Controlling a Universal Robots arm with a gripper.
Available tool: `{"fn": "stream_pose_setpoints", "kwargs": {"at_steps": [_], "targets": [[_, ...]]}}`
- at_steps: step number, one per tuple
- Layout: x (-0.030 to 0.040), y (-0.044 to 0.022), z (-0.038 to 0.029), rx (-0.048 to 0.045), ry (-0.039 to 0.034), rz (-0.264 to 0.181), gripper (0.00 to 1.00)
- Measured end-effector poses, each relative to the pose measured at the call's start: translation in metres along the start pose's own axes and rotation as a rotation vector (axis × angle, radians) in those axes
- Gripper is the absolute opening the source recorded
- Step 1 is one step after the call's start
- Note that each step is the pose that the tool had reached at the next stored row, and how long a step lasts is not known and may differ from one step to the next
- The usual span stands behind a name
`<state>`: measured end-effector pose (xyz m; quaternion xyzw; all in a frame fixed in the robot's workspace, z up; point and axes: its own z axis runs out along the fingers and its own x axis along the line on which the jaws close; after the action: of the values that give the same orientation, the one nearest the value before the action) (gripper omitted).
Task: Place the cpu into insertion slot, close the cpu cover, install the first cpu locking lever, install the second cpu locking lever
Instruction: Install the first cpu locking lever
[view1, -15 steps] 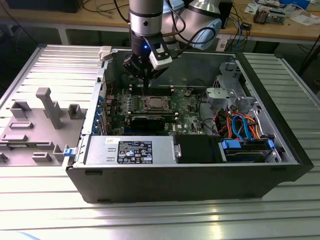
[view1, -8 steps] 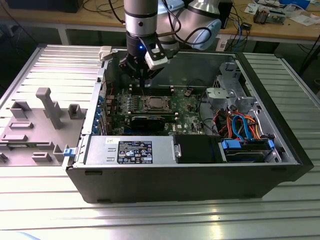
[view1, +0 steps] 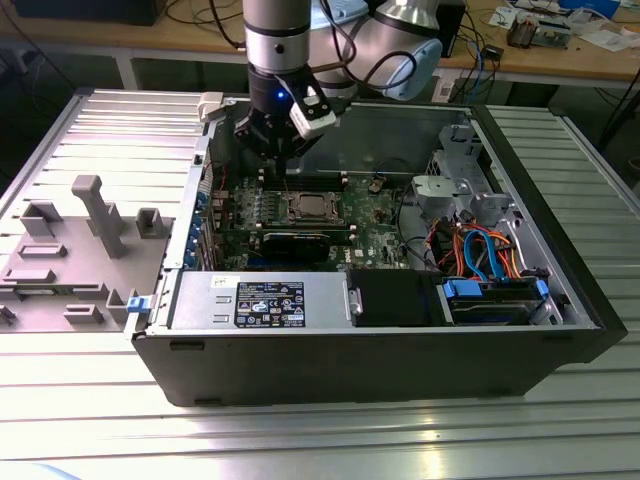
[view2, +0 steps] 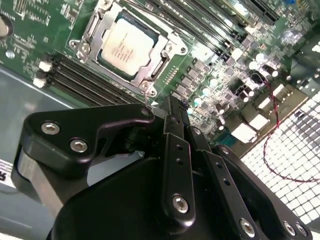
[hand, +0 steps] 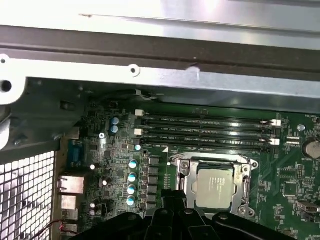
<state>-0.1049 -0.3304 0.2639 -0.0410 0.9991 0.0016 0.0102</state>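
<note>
In the exterior view, an open computer case (view1: 380, 340) is lying on a ribbed metal table (view1: 90, 420), with a cluttered wooden bench (view1: 560, 55) running behind. The gripper (view1: 270, 150) is hanging above the green board (view1: 370, 225), just beyond the chip (view1: 306, 208) sitting in its socket.

In the second wrist view, the gripper (view2: 172, 107) is showing its black fingers (view2: 176, 150) pressed together, holding nothing. The chip (view2: 127, 46) is lying under the closed metal frame (view2: 162, 65).

In the first wrist view, the chip (hand: 215, 186) is resting beside the memory slots (hand: 210, 132), with the case wall (hand: 160, 55) above them.
</note>
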Motion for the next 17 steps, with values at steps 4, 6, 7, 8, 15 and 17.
{"fn": "stream_pose_setpoints", "kwargs": {"at_steps": [4, 6, 7, 8, 15, 17], "targets": [[0.0082, 0.0010, 0.0003, -0.0027, -0.0002, -0.003, 0.11], [0.0112, 0.0022, 0.0004, -0.0030, -0.0002, -0.003, 0.11], [0.0127, 0.0034, 0.0004, -0.0033, -0.0002, -0.003, 0.11], [0.0132, 0.0049, 0.0004, -0.0034, -0.0002, -0.004, 0.11], [0.0054, 0.0260, 0.0012, -0.0043, -0.0002, -0.012, 0.11], [0.0045, 0.0259, 0.0012, -0.0043, -0.0002, -0.012, 0.11]]}}
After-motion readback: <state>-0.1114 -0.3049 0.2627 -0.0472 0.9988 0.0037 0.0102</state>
